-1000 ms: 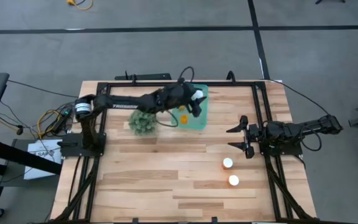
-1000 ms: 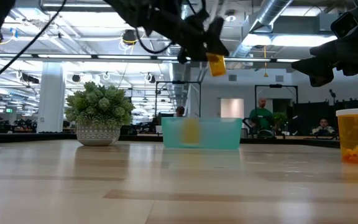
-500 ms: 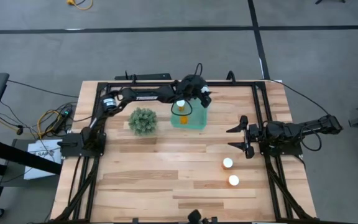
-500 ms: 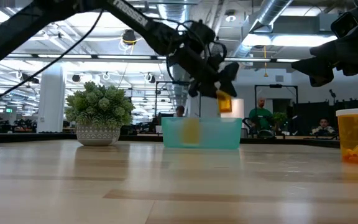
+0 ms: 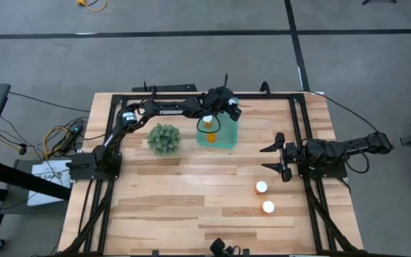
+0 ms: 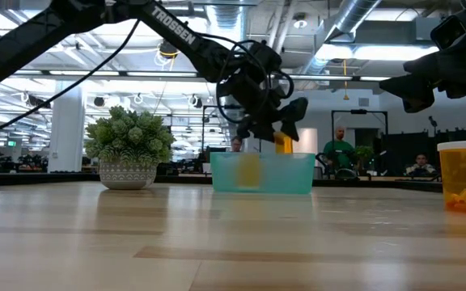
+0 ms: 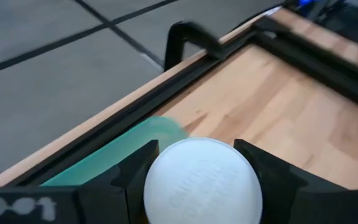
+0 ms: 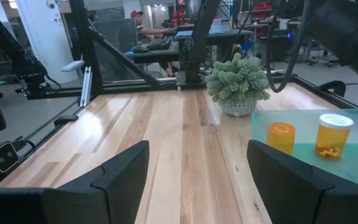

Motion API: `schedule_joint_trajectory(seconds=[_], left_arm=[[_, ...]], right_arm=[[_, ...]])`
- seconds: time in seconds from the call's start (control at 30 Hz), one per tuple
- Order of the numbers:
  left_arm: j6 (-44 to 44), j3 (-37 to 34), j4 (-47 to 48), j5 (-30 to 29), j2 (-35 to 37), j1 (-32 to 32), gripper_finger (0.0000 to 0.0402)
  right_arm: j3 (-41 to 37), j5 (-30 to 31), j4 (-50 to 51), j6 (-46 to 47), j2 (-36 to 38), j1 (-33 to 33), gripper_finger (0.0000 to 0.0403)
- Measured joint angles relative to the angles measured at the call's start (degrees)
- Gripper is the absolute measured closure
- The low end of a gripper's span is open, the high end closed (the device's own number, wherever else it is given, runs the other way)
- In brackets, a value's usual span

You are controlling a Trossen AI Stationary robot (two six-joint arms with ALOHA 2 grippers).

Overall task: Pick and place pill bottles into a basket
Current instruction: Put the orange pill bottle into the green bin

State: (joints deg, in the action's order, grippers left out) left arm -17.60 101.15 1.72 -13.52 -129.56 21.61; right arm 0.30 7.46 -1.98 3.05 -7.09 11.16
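Note:
The teal basket stands at the table's far middle; it also shows in the low view. It holds orange pill bottles, one with its white cap up. My left gripper is over the basket's far part, shut on one pill bottle just above the rim. Two more bottles stand on the table at the near right. My right gripper is open and empty at the table's right side, beyond those two bottles. My left gripper pinches the pill bottle between its two fingers, one finger on each side just below the white cap. The cap faces the wrist camera and hides the body. The bottle is lifted clear, and its lower end is about level with the basket's rim.
A green bushy plant in a pot stands left of the basket. A black frame runs around the table. One orange bottle is close to the low camera on the right. People are in the room behind the table.
My left gripper has carried the pill bottle toward the table's far edge and down, from high above the basket to just over its rim. The arm has swung off the plant toward the far side. The gripper stays shut on the bottle.

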Motion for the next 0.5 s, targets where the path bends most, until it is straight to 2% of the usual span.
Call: schedule_joint_trajectory(seconds=[0.13,0.5], left_arm=[[0.34,0.00,1.11,-0.44,0.00,0.00,0.0223],[-0.49,-0.09,-1.31,-0.66,-2.34,-0.68,0.0217]], right_arm=[[0.00,0.02,-0.01,-0.01,-0.01,0.00,0.0137],[-0.01,0.02,-0.03,-0.01,0.00,0.00,0.0137]])
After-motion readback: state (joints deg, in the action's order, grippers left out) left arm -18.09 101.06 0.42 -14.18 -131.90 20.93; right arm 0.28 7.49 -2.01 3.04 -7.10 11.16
